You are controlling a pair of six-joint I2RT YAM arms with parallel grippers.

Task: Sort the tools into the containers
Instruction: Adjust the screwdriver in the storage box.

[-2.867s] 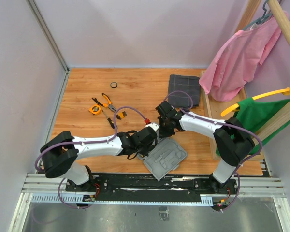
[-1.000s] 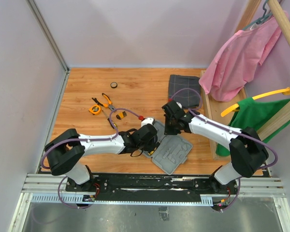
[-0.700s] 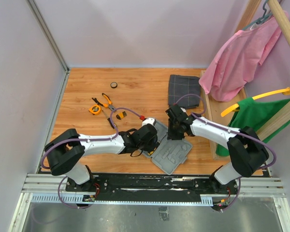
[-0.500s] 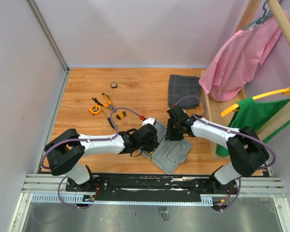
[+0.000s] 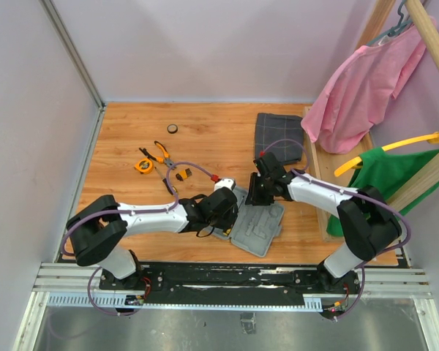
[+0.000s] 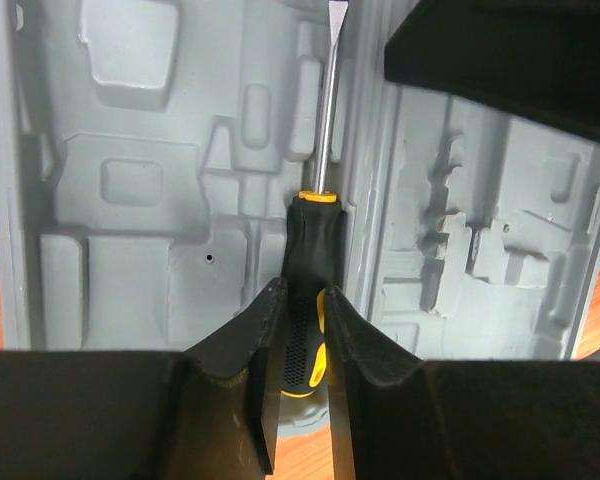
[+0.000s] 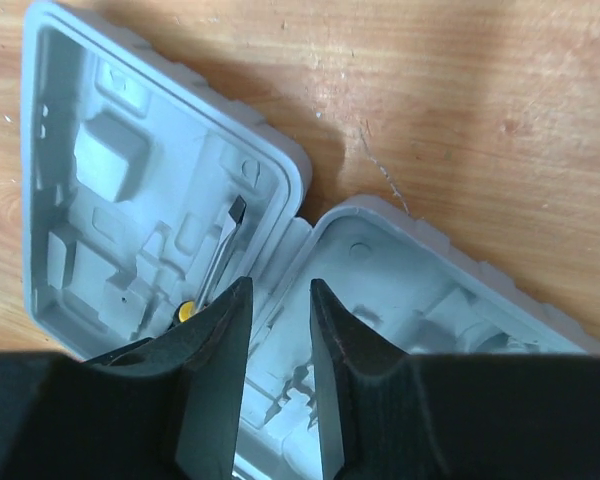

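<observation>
Reader: State of left gripper [image 6: 300,300]?

Legend: Slightly open just above the screwdriver's handle, not holding it; the blade lies in a channel of the open tool case [image 6: 130,110], beside its hinge.

Reader: Step, and next move?

Legend: Placement. Seating the handle seems called for. The right gripper [image 7: 275,300] hovers above the case, fingers slightly apart, empty; pliers [image 5: 161,151] lie well apart.
</observation>
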